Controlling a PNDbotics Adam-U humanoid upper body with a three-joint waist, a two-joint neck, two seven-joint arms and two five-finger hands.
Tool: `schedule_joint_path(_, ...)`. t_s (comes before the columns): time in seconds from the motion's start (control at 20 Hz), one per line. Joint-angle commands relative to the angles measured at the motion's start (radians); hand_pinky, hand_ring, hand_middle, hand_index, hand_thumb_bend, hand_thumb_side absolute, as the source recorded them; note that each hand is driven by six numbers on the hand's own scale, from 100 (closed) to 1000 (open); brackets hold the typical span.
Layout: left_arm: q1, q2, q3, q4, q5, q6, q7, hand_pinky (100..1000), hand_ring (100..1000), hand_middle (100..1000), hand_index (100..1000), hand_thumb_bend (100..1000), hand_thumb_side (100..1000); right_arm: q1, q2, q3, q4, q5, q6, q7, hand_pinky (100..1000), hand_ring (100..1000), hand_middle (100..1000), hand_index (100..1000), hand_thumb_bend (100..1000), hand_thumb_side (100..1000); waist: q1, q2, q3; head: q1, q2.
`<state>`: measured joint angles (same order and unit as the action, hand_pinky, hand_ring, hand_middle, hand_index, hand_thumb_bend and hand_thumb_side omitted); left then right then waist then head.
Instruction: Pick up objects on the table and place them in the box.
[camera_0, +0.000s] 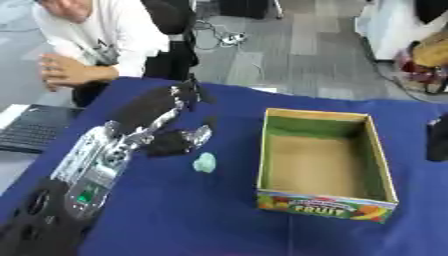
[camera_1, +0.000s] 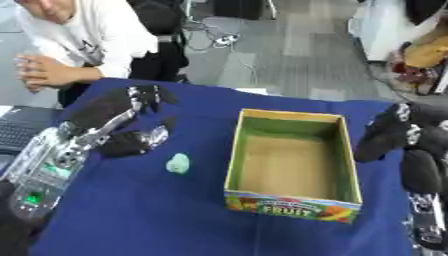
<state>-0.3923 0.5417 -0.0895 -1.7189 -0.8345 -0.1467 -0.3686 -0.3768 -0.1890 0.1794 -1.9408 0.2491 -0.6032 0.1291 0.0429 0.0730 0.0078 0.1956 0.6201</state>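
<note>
The left hand (camera_0: 166, 107) reaches in from the left across the blue table (camera_0: 175, 215), fingers stretched out long toward the far edge and the thumb angled down to the right, and it's got nothing in it. Just past that thumb, a little nearer the camera, there's a small pale green object (camera_0: 204, 162) lying on the cloth by itself, close to the hand but not touching it; its shape is soft and rounded, and that's about all that can be made out. To the right of it, with a strip of blue between them, sits the cardboard box (camera_0: 376, 165), open at the top, green lining on the far inner wall, brown floor inside, the word FRUIT and bright fruit pictures on the near side. Nothing shows on the box floor from here. Over on the right edge, in the right eye view, the right hand (camera_1: 389, 132) hangs beside the box's far right corner, dark fingers pointing up and leftward, seemingly relaxed rather than curled, though it's blurred and partly bunched, so that's a cautious call; it holds nothing. At the far left a laptop (camera_0: 31, 127) rests off the table's side, well apart from the green object.
</note>
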Motion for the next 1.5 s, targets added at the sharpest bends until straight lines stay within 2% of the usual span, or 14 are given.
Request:
schedule_joint_path(0.05, -0.021, 0.040, 0.006, 0.026, -0.004, -0.010, -0.039, 572, 623, 795, 850, 263, 938, -0.009, -0.006, 0.002, -0.012, -0.004, 0.000, 0.008, 104, 254, 376, 468, 100, 916, 0.004, -0.008, -0.002, 0.004, -0.008)
schedule_joint_path(0.4, -0.044, 0.065, -0.006, 0.142, 0.077, -0.050, -0.063, 574, 641, 795, 850, 327, 942, -0.009, 0.002, 0.009, -0.016, -0.015, 0.003, 0.023, 103, 253, 374, 465, 100, 915, 0.008, -0.006, -0.007, -0.014, -0.033)
schedule_joint_path(0.55, -0.056, 0.086, -0.023, 0.210, 0.175, -0.081, -0.068, 570, 636, 788, 851, 340, 933, -0.007, 0.000, 0.013, -0.016, -0.025, 0.002, 0.037, 101, 251, 374, 464, 100, 917, 0.009, -0.006, -0.009, -0.015, -0.031)
schedule_joint_path(0.75, -0.069, 0.110, -0.040, 0.281, 0.216, -0.103, -0.077, 559, 621, 768, 853, 340, 890, -0.005, -0.004, 0.012, -0.012, -0.041, 0.006, 0.051, 100, 246, 371, 463, 100, 921, 0.010, -0.007, -0.010, -0.013, -0.027)
schedule_joint_path(0.8, -0.071, 0.114, -0.044, 0.294, 0.216, -0.108, -0.080, 558, 614, 762, 855, 433, 852, -0.005, -0.005, 0.013, -0.011, -0.045, 0.007, 0.055, 100, 244, 370, 462, 100, 922, 0.010, -0.007, -0.010, -0.012, -0.026)
schedule_joint_path(0.85, -0.074, 0.118, -0.048, 0.307, 0.214, -0.114, -0.085, 559, 615, 762, 855, 445, 850, -0.005, -0.005, 0.014, -0.010, -0.049, 0.008, 0.059, 100, 244, 370, 462, 100, 922, 0.010, -0.007, -0.010, -0.011, -0.025)
schedule_joint_path(0.9, -0.076, 0.120, -0.051, 0.318, 0.212, -0.119, -0.091, 565, 614, 760, 855, 572, 811, -0.005, -0.006, 0.014, -0.010, -0.053, 0.009, 0.063, 100, 244, 369, 462, 100, 923, 0.010, -0.008, -0.010, -0.010, -0.023)
schedule_joint_path(0.95, -0.078, 0.123, -0.054, 0.329, 0.207, -0.125, -0.098, 566, 614, 760, 854, 601, 797, -0.004, -0.007, 0.013, -0.009, -0.056, 0.009, 0.066, 100, 243, 369, 462, 100, 923, 0.009, -0.008, -0.010, -0.010, -0.021)
schedule_joint_path(1.0, -0.080, 0.124, -0.056, 0.338, 0.203, -0.131, -0.105, 570, 613, 756, 815, 681, 758, -0.004, -0.007, 0.013, -0.009, -0.059, 0.010, 0.069, 100, 243, 368, 462, 100, 924, 0.009, -0.009, -0.010, -0.009, -0.020)
schedule_joint_path(1.05, -0.082, 0.124, -0.057, 0.346, 0.198, -0.136, -0.113, 569, 613, 756, 818, 672, 762, -0.003, -0.007, 0.012, -0.009, -0.061, 0.011, 0.072, 100, 243, 368, 462, 100, 924, 0.009, -0.009, -0.010, -0.008, -0.019)
schedule_joint_path(1.1, -0.084, 0.124, -0.058, 0.352, 0.193, -0.141, -0.121, 584, 613, 759, 811, 769, 724, -0.003, -0.008, 0.012, -0.009, -0.063, 0.011, 0.074, 100, 242, 368, 462, 100, 924, 0.009, -0.009, -0.010, -0.007, -0.018)
schedule_joint_path(1.25, -0.090, 0.126, -0.061, 0.365, 0.176, -0.154, -0.149, 601, 619, 764, 818, 820, 724, -0.002, -0.008, 0.011, -0.008, -0.067, 0.012, 0.078, 100, 242, 367, 461, 100, 924, 0.009, -0.009, -0.009, -0.005, -0.015)
schedule_joint_path(1.35, -0.093, 0.128, -0.063, 0.367, 0.153, -0.158, -0.168, 659, 652, 785, 846, 881, 742, -0.002, -0.009, 0.010, -0.008, -0.068, 0.012, 0.079, 100, 242, 367, 461, 100, 925, 0.009, -0.009, -0.009, -0.001, -0.014)
schedule_joint_path(1.5, -0.095, 0.129, -0.067, 0.361, 0.108, -0.161, -0.195, 699, 690, 806, 873, 909, 749, -0.002, -0.009, 0.010, -0.008, -0.069, 0.013, 0.080, 100, 241, 367, 461, 100, 925, 0.009, -0.009, -0.009, -0.001, -0.013)
